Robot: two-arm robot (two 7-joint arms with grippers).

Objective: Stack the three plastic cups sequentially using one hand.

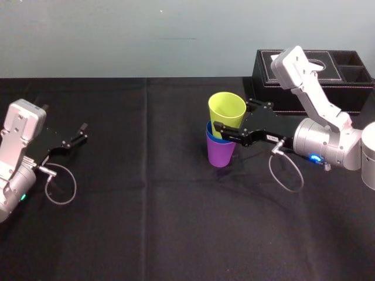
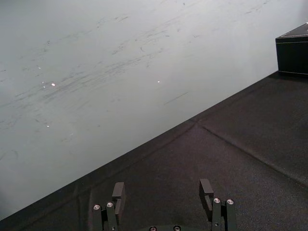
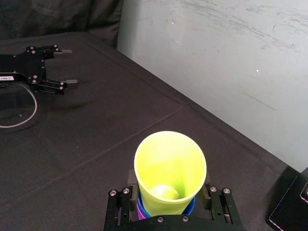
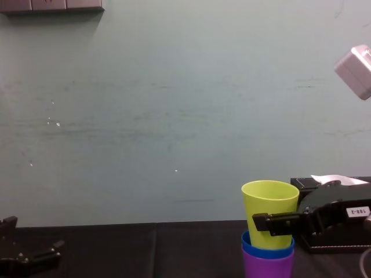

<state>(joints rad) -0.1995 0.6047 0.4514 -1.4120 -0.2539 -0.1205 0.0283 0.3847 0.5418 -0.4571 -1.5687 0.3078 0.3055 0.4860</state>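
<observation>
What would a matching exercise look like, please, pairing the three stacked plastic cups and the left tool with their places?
Things:
1. smooth yellow-green tapered plastic cup
2. blue tapered plastic cup
3. purple tapered plastic cup
4. left tool

Places:
A. bottom of the stack, on the black cloth
B. open, off at the robot's left
C. top of the stack, gripped by the right tool
D. middle of the stack, just its rim showing

Pairs: 1-C, 2-D, 3-A, 4-B.

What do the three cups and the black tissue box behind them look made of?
Yellow-green cup, blue cup and purple cup: likely plastic, with smooth, evenly coloured walls and a soft sheen. Black tissue box: looks like leather or leatherette, matte, with pale stitching along its rim.
</observation>
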